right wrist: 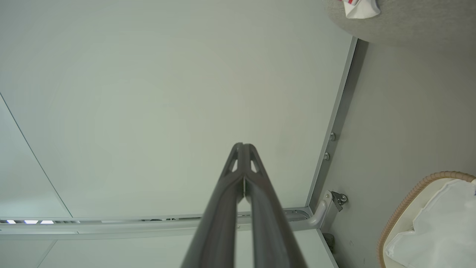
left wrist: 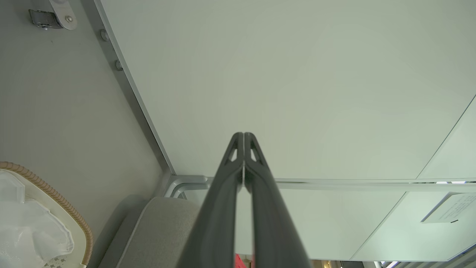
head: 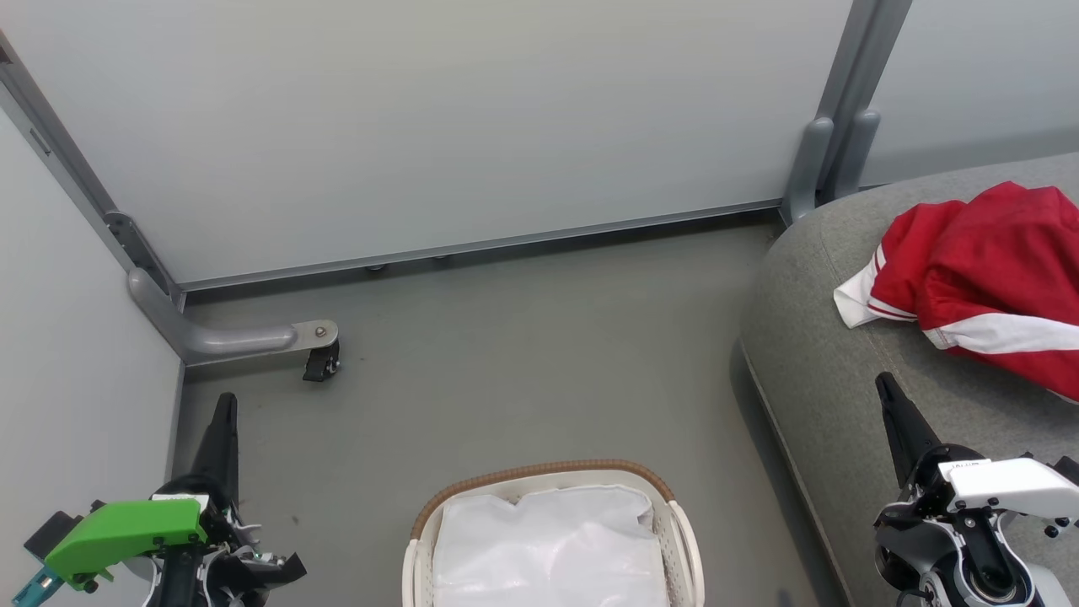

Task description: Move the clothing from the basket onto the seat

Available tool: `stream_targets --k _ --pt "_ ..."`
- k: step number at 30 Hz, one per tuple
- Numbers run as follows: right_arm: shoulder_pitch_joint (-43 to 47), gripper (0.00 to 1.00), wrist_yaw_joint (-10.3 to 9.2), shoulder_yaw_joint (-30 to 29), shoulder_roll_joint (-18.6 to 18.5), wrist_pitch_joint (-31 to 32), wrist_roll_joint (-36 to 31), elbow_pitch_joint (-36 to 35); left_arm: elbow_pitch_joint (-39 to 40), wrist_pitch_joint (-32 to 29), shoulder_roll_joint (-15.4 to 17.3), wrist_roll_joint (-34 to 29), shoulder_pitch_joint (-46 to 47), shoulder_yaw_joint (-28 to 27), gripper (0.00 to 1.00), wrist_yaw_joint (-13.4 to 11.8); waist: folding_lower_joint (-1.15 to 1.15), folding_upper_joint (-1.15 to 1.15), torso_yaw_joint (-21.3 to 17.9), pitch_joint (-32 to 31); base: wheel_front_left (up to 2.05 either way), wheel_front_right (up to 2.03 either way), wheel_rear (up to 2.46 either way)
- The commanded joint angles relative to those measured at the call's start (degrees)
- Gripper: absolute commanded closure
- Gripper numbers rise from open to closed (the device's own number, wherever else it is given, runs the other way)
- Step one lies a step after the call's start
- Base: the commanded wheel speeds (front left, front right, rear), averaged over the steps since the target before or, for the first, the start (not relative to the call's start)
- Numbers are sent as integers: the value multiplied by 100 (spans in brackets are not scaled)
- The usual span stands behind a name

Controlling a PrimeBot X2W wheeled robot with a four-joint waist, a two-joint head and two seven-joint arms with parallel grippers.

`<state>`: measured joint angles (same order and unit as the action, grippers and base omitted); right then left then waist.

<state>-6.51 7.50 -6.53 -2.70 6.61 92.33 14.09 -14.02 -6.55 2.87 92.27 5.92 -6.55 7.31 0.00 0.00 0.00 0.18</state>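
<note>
Red clothing (head: 986, 278): is lying heaped on the seat (head: 809, 337), ahead and to the right of the right gripper, and is running off the head view's right edge.
Long axis: the heap is stretching across the cushion, with a white-trimmed corner pointing toward the seat's rounded left edge.
Basket (head: 539, 474): is sitting on the floor (head: 523, 354) between the two arms, showing just its white liner (head: 548, 539) (its near end is being cut off by the frame, so a garment there cannot be ruled out).
Right gripper (head: 885, 384): is hovering over the near-left part of the seat, fingers pressed together and carrying nothing. It is the nearer arm to the clothing.
Left gripper (head: 226, 403): is hanging over the floor left of the basket, fingers meeting at the tips, empty, well apart from the seat.
Open room: bare floor is lying between basket, wall panel (head: 421, 126) and seat. A caster (head: 320, 362) is standing ahead of the left gripper.
Judgement: the task is looking finished or nearly so.
</note>
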Motion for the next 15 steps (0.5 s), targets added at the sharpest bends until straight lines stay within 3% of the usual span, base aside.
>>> stream_targets --k 1,15 --pt "61 100 -2 -10 -34 7 17 -21 6 -21 0 22 58 -10 100 33 0 0 0 0 0 0 0" --pt "61 100 -2 -9 -34 7 17 -21 6 -20 0 23 57 -8 100 33 0 0 0 0 0 0 0"
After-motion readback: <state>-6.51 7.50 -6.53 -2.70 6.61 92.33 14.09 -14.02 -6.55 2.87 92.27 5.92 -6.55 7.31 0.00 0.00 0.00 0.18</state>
